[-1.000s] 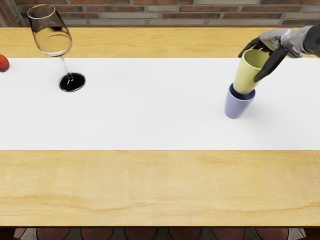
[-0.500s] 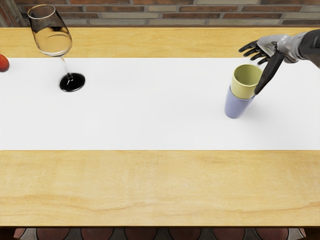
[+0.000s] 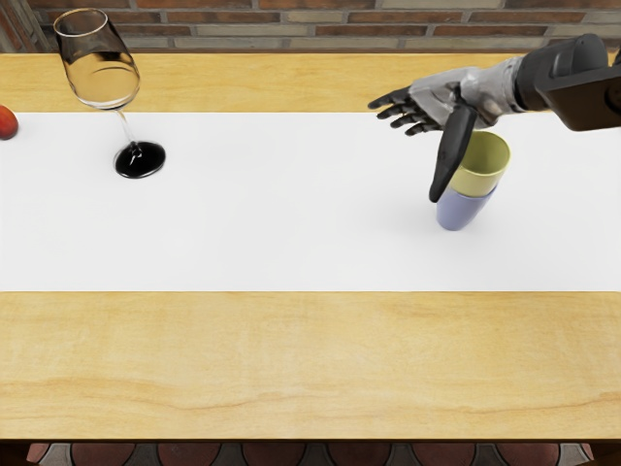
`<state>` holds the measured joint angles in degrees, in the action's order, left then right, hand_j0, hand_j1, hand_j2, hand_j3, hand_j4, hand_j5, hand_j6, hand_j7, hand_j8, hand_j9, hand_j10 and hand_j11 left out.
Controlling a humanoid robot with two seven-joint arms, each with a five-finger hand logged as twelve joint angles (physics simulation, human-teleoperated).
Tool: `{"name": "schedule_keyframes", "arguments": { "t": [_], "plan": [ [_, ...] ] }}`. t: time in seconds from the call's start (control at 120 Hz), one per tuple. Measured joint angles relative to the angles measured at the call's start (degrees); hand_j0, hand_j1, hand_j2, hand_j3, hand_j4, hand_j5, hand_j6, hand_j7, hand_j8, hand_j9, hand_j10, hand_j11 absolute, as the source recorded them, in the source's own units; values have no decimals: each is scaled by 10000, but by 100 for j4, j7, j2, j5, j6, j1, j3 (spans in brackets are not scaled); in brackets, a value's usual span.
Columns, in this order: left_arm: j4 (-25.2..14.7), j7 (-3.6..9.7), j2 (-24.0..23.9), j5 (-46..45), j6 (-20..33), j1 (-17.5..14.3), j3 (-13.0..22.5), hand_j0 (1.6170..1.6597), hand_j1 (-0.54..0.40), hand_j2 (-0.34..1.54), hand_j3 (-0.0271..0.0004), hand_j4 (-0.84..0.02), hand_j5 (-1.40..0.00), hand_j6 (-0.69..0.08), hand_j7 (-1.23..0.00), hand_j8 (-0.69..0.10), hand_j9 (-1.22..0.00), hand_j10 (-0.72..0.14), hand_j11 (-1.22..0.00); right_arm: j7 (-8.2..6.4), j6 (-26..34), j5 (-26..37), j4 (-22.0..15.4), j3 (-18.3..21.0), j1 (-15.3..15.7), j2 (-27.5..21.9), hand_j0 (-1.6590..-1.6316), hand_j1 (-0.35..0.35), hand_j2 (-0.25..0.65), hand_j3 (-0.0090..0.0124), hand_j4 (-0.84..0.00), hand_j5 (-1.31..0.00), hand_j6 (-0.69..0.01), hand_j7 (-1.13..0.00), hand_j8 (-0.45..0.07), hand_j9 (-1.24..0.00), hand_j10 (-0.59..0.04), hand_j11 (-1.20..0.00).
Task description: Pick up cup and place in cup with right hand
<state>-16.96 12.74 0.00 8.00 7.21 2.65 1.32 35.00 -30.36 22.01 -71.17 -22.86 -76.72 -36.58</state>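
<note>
The yellow cup (image 3: 485,163) sits inside the blue cup (image 3: 460,212), its upper part standing out above the blue rim. The blue cup stands on the white runner at the right. My right hand (image 3: 419,155) is over and to the left of the cups with its fingers spread and nothing held. Its thumb hangs down in front of the left side of both cups, covering part of them; whether it touches them I cannot tell.
A tall wine glass (image 3: 124,121) stands at the back left of the white runner (image 3: 262,214). A red fruit (image 3: 8,122) shows at the left picture edge. A brick wall (image 3: 340,29) rises behind the wooden table (image 3: 291,359).
My right hand has let go of the yellow cup, which went down into the blue cup. The hand has since moved left across the cups, and more of the forearm shows.
</note>
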Motion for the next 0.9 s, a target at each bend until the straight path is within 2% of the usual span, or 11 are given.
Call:
{"name": "schedule_keyframes", "arguments": {
  "t": [0.117,0.183,0.333,0.4,0.475,0.683,0.825,0.9],
  "plan": [
    [0,0,0,0,0,2,0,16581,3490,-1,0,0,0,0,0,0,0,0,0,0,-313,-984,-34,-197,64,117,-16580,-3439,-10,0,-75,-74,-74,-70,-63,-72,-63,-71],
    [0,0,0,0,0,1,0,16581,3490,-1,0,0,0,0,0,0,0,0,0,0,-385,-1409,-198,-490,352,129,-16580,-3454,-7,0,-56,-54,-56,-50,-47,-52,-47,-51],
    [0,0,0,0,0,3,0,16581,3490,-1,0,0,0,0,0,1,0,0,0,0,-446,-1805,-1233,-1299,1402,-131,-16580,-3474,-3,0,-29,-26,-30,-24,-24,-25,-24,-25],
    [0,0,0,0,0,3,1,16581,3490,-1,0,-1,0,-1,0,-1,0,-1,0,0,-455,-1989,-1631,-1784,1990,-356,-16581,-3479,-3,0,-23,-19,-24,-17,-19,-18,-18,-18],
    [-3,0,0,2,-5,6,12,16581,3490,-1,0,0,0,0,0,0,0,0,0,0,-460,-2263,-1891,-2378,2736,-671,-16581,-3484,0,0,-16,-13,-16,-12,-13,-12,-12,-12],
    [-1,0,0,5,-9,23,6,16581,3489,0,0,1,0,1,0,1,0,1,0,0,-465,-2573,-2064,-4273,4720,-1103,-16581,-3491,6,0,-2,-4,0,-4,0,-4,-1,-4],
    [0,0,0,2,-9,16,10,16581,3489,0,-1,1,0,1,0,1,0,1,0,0,-465,-2614,-1937,-5331,5624,-1220,-16581,-3491,8,0,1,-2,7,-2,6,-2,4,-2],
    [0,0,0,2,-9,22,9,16581,3489,0,-1,1,0,1,0,2,0,2,0,0,-465,-2622,-1867,-5735,5950,-1241,-16581,-3491,10,0,1,-1,10,-2,9,-1,7,-1]
  ]
}}
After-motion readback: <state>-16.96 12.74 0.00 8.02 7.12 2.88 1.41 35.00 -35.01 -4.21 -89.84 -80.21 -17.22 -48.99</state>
